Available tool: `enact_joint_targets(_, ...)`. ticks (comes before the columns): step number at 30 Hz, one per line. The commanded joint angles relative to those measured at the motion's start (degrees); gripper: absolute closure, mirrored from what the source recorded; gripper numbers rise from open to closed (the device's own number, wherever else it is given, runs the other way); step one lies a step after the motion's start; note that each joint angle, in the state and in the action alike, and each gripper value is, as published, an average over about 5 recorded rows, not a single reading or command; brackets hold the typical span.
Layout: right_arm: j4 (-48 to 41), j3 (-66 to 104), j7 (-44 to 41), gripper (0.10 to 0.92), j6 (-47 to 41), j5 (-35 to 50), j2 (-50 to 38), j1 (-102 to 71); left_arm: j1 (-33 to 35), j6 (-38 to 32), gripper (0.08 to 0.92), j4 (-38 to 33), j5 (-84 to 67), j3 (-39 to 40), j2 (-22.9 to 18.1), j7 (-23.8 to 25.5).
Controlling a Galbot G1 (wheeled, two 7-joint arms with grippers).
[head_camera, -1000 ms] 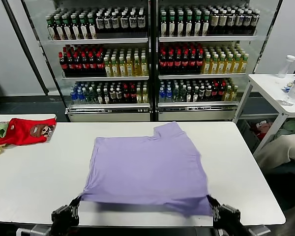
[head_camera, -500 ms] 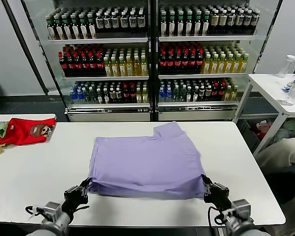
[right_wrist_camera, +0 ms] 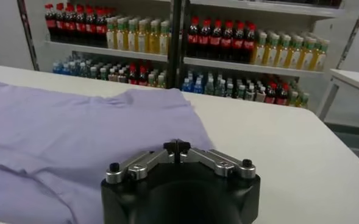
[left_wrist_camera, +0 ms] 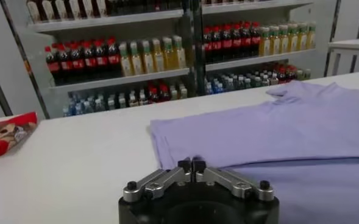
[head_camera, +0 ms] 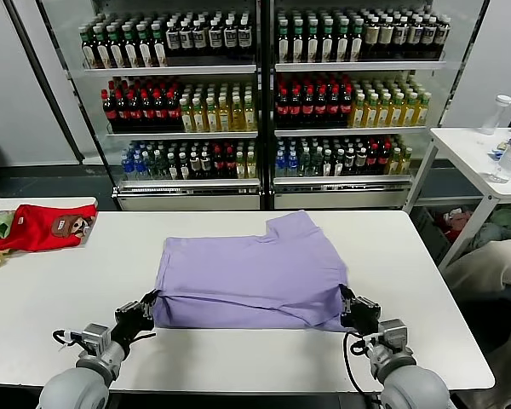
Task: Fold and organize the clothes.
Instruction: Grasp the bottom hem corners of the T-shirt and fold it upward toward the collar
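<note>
The purple T-shirt (head_camera: pixel 249 274) lies mid-bench (head_camera: pixel 51 307). The left gripper (head_camera: pixel 147 303) and right gripper (head_camera: pixel 347 305), fingers pressed together, pinch its near corners, folding the hem over.

- white table (head_camera: pixel 51 298) in front, second white table (head_camera: pixel 473 149) at right
- glass-door drinks coolers (head_camera: pixel 264 102) behind, shelves packed with bottles
- pale wall (head_camera: pixel 13 102) at left, dark floor (head_camera: pixel 60 183)
- clear bottle (head_camera: pixel 496 113) on side table, maybe water

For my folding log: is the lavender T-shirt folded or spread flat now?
Partly folded: the T-shirt has its near edge doubled over, held by the left gripper and the right gripper.
</note>
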Motion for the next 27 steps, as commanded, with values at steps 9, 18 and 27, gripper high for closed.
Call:
enact_joint_targets(9,-6.4,-2.1,0.2,0.752,-0.6,-2.7,2.1,3.7,-2.7,3.0,0.826,5.1,5.9,-0.6,-0.6,2.7)
enact_joint_targets(18,7.3,5.1,0.8,0.493,-1.9,0.5,-3.4,-11.6,10.4,10.2,0.567,-11.9,-5.1,-3.5,1.0,-2.5)
enact_joint_targets(27,4.8,2.4,3.0,0.265,-3.7,3.2,-2.1,-11.0,6.1,11.8,0.307,-4.1,-7.2,-1.9,-1.1,-3.4)
